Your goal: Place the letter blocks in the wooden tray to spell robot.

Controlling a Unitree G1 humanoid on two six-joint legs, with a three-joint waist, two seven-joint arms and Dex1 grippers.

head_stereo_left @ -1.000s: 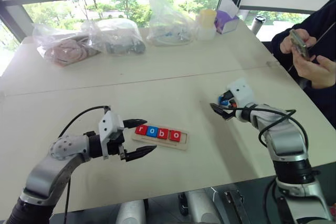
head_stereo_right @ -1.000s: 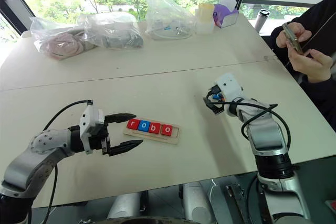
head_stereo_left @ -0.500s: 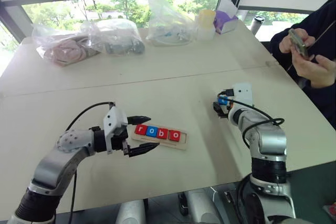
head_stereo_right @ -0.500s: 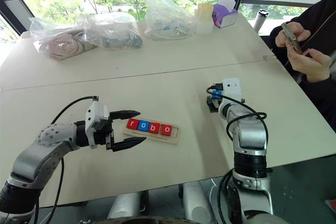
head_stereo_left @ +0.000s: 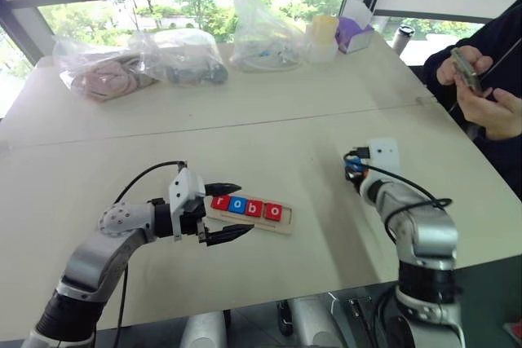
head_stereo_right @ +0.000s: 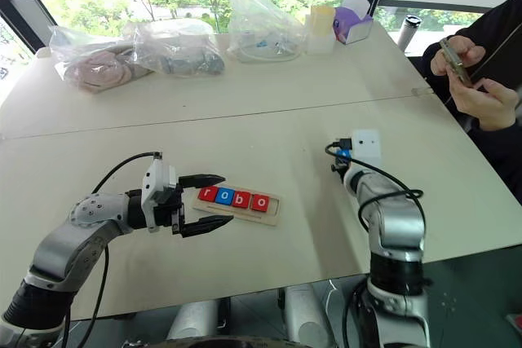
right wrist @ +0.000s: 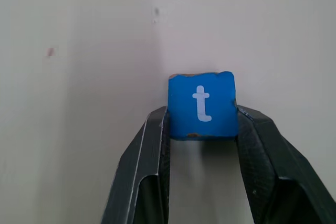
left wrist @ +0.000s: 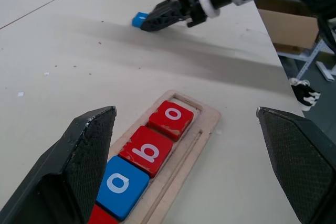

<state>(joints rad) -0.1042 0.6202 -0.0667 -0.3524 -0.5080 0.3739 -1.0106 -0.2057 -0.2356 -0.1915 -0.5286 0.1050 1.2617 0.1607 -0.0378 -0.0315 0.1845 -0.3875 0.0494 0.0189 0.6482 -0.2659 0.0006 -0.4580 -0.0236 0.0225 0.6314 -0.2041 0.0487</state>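
Red r tile [left wrist: 98,216] cut off by the left wrist frame's lower edge, letter unreadable there. Wooden tray [left wrist: 202,129] also runs out of that frame at its near end. Left end effector [left wrist: 184,171] fingers cropped at the frame sides and bottom. Blue t tile [left wrist: 139,20] partly hidden behind the right end effector [left wrist: 152,22] fingertips in the left wrist view, letter too small to read. In the head views that tile sits partly hidden behind the right end effector fingers and cable. Person [head_stereo_left: 489,79] cut off at the right edge; handheld item unclear. Plastic bags [head_stereo_left: 139,63] at the far side of the surface [head_stereo_left: 269,128], contents blurred.
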